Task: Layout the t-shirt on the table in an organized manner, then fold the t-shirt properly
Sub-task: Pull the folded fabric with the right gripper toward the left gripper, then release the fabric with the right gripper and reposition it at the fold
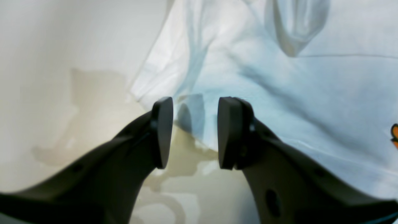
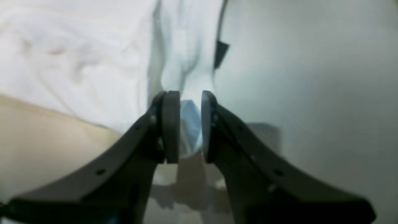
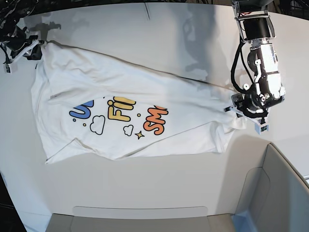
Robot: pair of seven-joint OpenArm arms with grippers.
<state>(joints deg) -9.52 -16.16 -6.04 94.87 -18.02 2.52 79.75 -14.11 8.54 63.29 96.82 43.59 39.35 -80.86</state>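
The white t-shirt point(image 3: 135, 96) lies stretched out slantwise on the table point(image 3: 145, 29), print side up with its blue, yellow and orange letters showing. My right gripper point(image 3: 35, 49) is at the shirt's far left corner. In the right wrist view its jaws point(image 2: 190, 126) stand slightly parted, open, with a fold of t-shirt point(image 2: 77, 56) between them and the black neck tag point(image 2: 220, 53) just beyond. My left gripper point(image 3: 243, 112) is at the shirt's right end. There it point(image 1: 194, 133) is open over the edge of the t-shirt point(image 1: 279, 77), gripping nothing.
A grey-white bin point(image 3: 280, 193) stands at the near right corner, close below the left arm, and its low wall point(image 3: 140, 212) runs along the front edge. Bare tabletop lies behind and in front of the shirt.
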